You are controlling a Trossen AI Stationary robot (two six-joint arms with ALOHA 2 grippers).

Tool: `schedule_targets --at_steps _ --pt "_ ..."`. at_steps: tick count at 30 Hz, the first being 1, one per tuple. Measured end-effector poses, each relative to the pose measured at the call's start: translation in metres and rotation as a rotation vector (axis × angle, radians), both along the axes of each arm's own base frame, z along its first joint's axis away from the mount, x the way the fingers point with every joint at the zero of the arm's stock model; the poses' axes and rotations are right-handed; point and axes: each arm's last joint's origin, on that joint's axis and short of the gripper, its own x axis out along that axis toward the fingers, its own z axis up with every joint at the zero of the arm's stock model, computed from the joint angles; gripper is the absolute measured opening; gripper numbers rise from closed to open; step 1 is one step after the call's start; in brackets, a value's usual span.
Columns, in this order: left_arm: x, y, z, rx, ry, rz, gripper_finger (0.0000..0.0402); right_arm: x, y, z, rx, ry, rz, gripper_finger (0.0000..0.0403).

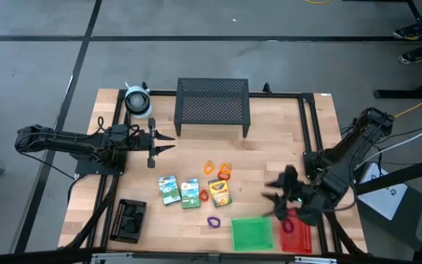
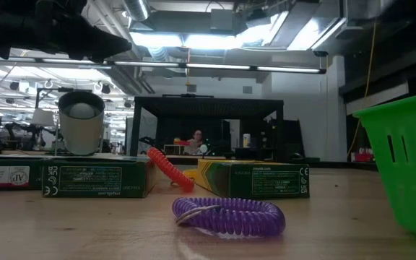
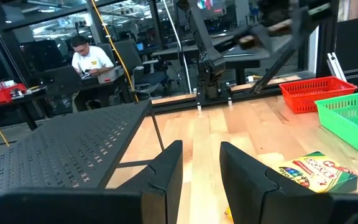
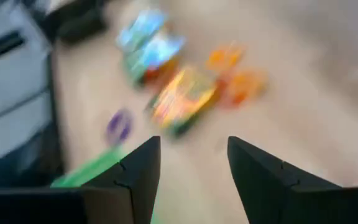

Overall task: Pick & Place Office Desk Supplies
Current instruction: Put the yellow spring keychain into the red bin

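Green tray (image 1: 252,234) beside R gripper (image 1: 283,192), jaws apart, empty; L gripper (image 1: 154,144) parted, idle near stand (image 1: 212,106).

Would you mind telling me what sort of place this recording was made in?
Probably a robotics lab in an open-plan workshop: a wooden table on a bare concrete floor, exposed ceiling ducts with strip lights, and a person working at a desk behind.

Open-plan lab or workshop: exposed ceiling ducts (image 2: 193,54) and strip lights (image 2: 215,40), concrete floor (image 1: 196,44), a person (image 3: 89,56) at a cluttered desk (image 3: 98,78), rows of workstations behind.
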Motion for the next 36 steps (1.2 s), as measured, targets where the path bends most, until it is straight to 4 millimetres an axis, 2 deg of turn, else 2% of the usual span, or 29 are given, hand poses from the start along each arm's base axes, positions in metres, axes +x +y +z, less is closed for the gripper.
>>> schedule_targets --at_steps 8,15,19,23,30,36 --pt "0.000 -0.003 -0.001 -0.062 0.003 -0.094 0.0102 0.057 -0.037 -0.009 -0.283 -0.012 -0.128 0.0162" --pt "0.000 -0.006 -0.010 -0.168 0.089 -0.128 0.0102 0.095 -0.084 -0.023 -0.208 0.086 -0.216 0.0158" --pt "-0.002 -0.012 -0.016 -0.156 0.040 -0.151 0.0102 0.108 -0.103 -0.031 -0.143 0.146 -0.198 0.0158" --pt "-0.004 -0.016 -0.021 -0.123 -0.020 -0.136 0.0102 0.120 -0.113 -0.047 -0.097 0.211 -0.168 0.0158" --pt "-0.006 -0.019 -0.034 -0.150 0.028 -0.154 0.0102 0.138 -0.120 -0.089 -0.034 0.343 -0.170 0.0158" --pt "-0.007 -0.020 -0.035 -0.175 0.028 -0.160 0.0102 0.155 -0.121 -0.116 0.001 0.343 -0.156 0.0158"
